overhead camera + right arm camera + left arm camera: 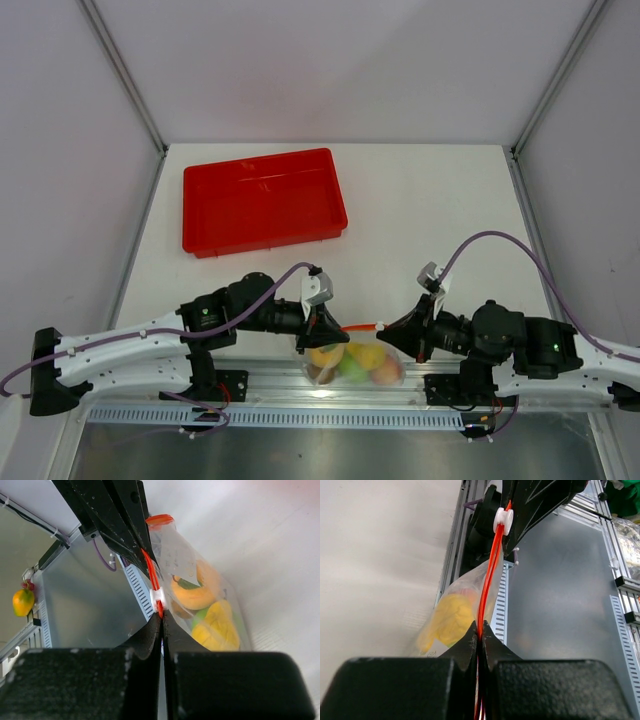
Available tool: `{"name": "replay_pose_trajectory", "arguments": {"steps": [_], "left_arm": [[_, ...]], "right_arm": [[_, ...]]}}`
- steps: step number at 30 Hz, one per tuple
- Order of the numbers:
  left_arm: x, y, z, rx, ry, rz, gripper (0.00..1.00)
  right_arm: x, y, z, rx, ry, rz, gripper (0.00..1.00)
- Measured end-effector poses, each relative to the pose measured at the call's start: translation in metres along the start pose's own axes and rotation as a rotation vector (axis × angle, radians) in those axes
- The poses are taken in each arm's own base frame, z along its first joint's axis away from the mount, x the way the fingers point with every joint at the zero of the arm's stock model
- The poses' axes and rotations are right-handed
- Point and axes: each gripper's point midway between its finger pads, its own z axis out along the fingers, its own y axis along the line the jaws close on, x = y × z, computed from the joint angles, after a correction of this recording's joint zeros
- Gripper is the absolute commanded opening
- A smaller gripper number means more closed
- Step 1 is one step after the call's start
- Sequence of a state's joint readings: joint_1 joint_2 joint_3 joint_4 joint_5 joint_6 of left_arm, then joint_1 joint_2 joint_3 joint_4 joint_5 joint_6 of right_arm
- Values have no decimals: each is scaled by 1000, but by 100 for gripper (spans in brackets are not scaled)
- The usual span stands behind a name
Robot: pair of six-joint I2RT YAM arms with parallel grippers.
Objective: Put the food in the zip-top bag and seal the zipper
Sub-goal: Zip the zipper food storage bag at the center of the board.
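The clear zip-top bag hangs between my two grippers at the table's near edge, with the toy fruits inside: orange-yellow, green, yellow and red pieces. The orange-red zipper stretches taut between them. My left gripper is shut partway along the zipper. My right gripper is shut on the zipper's right end, just behind the white slider. The fruits show through the bag in the right wrist view and a yellow piece shows in the left wrist view.
An empty red tray lies at the back left of the white table. A metal rail and slotted cable duct run along the near edge under the bag. Purple cables loop above both arms.
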State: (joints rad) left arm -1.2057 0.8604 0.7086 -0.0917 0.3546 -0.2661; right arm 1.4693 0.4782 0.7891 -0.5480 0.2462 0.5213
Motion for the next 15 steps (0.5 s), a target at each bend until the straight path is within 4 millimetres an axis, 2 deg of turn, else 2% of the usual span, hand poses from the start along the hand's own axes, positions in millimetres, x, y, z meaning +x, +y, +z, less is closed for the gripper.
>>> {"name": "replay_pose_trajectory", "arguments": {"steps": [3,4,5,8,11,15], "left_arm": [[0,-1,0,5,0,-5,23],[0,-2,0,8,0,-5,35],[0,-2,0,12,0,-9,43],[-1,-4,0,22,-4,-7,61],[-5,-7,1,35,-7,-5,63],[-26,-15,6,69,-28,6,50]], "right_arm": [[1,1,1,-6,5,0,0],[2,1,1,-9,7,-1,0],[3,2,2,-13,11,-1,0],[5,5,5,-21,20,-3,0],[7,7,9,-27,29,-5,0],[9,9,12,-36,40,-7,0]]}}
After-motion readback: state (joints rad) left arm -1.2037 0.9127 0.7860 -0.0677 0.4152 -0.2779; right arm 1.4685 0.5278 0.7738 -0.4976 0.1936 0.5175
